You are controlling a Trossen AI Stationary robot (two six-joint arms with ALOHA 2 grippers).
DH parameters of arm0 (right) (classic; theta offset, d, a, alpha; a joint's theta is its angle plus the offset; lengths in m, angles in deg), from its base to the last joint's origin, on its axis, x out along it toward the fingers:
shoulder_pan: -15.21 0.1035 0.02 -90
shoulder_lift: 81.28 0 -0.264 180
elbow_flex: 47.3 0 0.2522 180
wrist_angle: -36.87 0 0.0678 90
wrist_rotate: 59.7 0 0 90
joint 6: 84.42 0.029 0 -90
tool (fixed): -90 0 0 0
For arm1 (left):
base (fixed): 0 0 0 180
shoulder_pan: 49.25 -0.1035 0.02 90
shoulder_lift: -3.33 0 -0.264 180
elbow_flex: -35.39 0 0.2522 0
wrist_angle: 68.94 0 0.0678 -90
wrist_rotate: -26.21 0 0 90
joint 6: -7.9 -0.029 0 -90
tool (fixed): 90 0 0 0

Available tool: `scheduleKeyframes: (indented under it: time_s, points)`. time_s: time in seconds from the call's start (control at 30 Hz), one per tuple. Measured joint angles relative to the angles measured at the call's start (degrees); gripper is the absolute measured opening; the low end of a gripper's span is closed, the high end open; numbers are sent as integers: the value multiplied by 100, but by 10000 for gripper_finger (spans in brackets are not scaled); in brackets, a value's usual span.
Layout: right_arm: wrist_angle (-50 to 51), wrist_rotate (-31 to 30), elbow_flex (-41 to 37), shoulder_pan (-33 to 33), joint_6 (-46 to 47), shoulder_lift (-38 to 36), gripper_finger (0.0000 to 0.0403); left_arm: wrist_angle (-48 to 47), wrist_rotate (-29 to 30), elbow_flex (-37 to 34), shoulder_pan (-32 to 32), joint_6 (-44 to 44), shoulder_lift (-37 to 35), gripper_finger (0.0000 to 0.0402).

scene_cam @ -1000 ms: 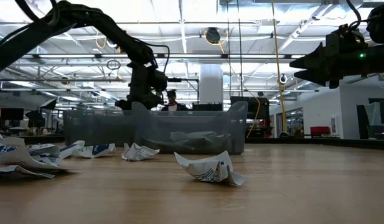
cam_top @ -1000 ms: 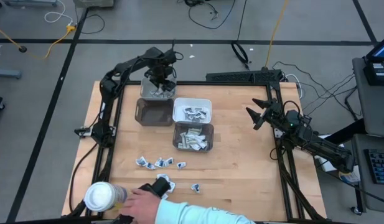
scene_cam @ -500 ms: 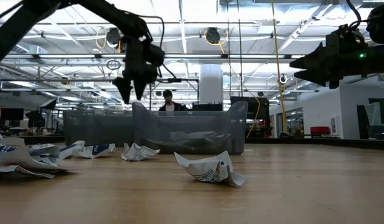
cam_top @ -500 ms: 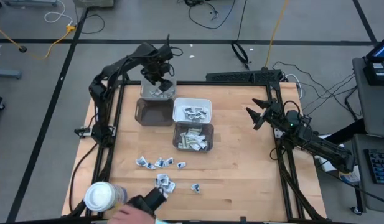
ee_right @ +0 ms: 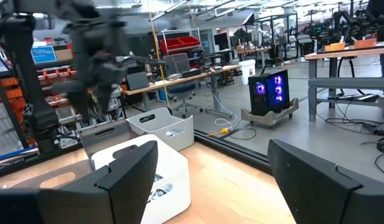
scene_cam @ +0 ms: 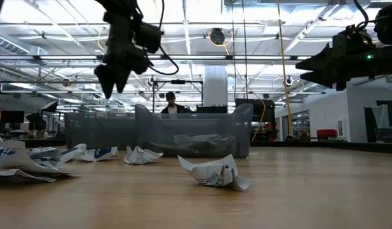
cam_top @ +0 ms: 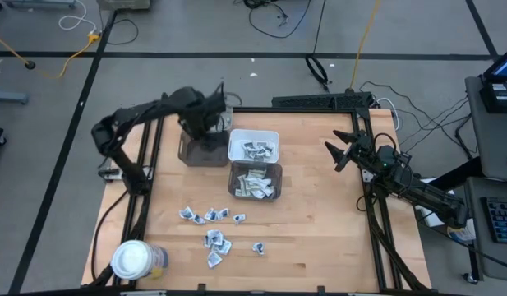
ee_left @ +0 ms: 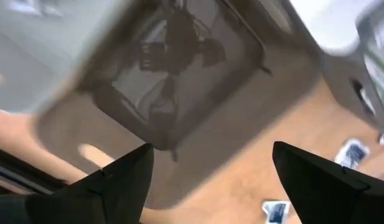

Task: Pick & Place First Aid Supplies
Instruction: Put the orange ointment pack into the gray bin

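STEP: next packet to be fetched | left end effector (cam_top: 205, 123) seen spread, empty, above grey bin (cam_top: 202, 148) | ADVICE: loose packets (cam_top: 212, 216) on desk (cam_top: 319, 214) best approached vertically | right end effector (cam_top: 339, 152) parked, spread

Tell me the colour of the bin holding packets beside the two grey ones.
White bin, clearest in the high view.

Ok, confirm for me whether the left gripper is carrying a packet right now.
No. In the left wrist view the left gripper is open, with nothing between its fingers, only the empty grey bin beyond them.
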Motion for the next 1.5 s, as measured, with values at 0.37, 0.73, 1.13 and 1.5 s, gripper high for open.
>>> scheduleKeyframes:
  time_s: [0.37,0.73,1.13,1.5]
  points:
    - [0,2,0,2,0,0,297,716,-205,-1169,2508,1515,-807,335]
    - [0,2,0,2,0,0,297,2380,-138,-1185,5025,3310,-699,335]
    - [0,1,0,0,0,2,297,3140,-461,-1129,6345,5141,-18,335]
    - [2,0,0,2,0,4,297,3570,-647,-451,6614,5740,1087,335]
